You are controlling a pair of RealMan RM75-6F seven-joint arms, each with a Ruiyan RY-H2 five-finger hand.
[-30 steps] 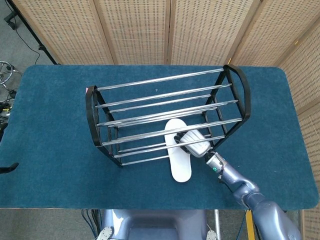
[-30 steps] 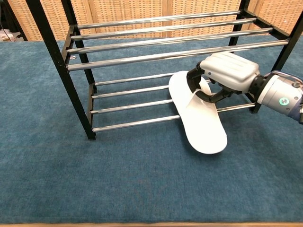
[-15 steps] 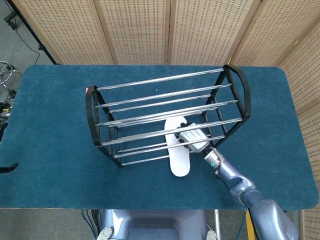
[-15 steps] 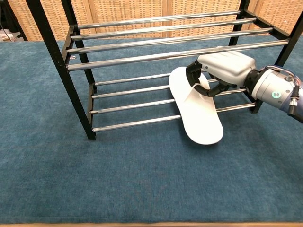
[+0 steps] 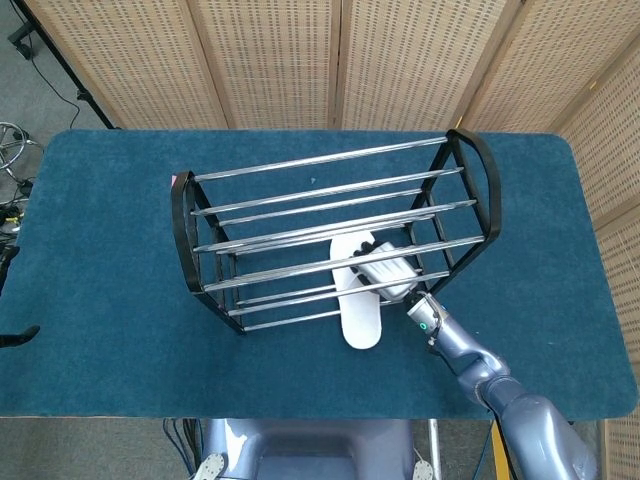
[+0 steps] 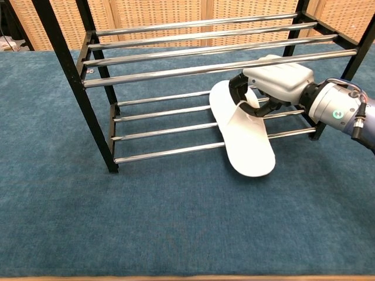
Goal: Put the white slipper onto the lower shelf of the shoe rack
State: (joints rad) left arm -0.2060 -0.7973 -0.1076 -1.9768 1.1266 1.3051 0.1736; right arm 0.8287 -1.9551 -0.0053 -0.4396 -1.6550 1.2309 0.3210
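Since 1 s ago the right hand (image 6: 274, 82) has gone further in under the upper rails w/ the white slipper (image 6: 243, 132), so less of the sole sticks out past the front rail; rack itself hasn't shifted.

Left side: shoe rack (image 5: 182, 228) on the blue table (image 5: 100, 260), its left end frame cut off at the top edge in chest view. Left hand not seen in chest view, only its fingers at the left edge of head view.

Middle: in head view the upper rails cross over the slipper (image 5: 358, 300) and hide much of its front half; only the heel end shows clear, sticking out over the carpet in front of the rack. Chest view shows the toe part lying across the lower shelf rails, heel end overhanging the front rail, sole tilted down toward the camera.

Right: right hand (image 5: 388, 272) sits on top of the slipper's strap, fingers (image 6: 239, 89) curled down around it, gripping. Fingertips are hidden behind strap, so exact contact can't be told. The forearm runs off frame at right
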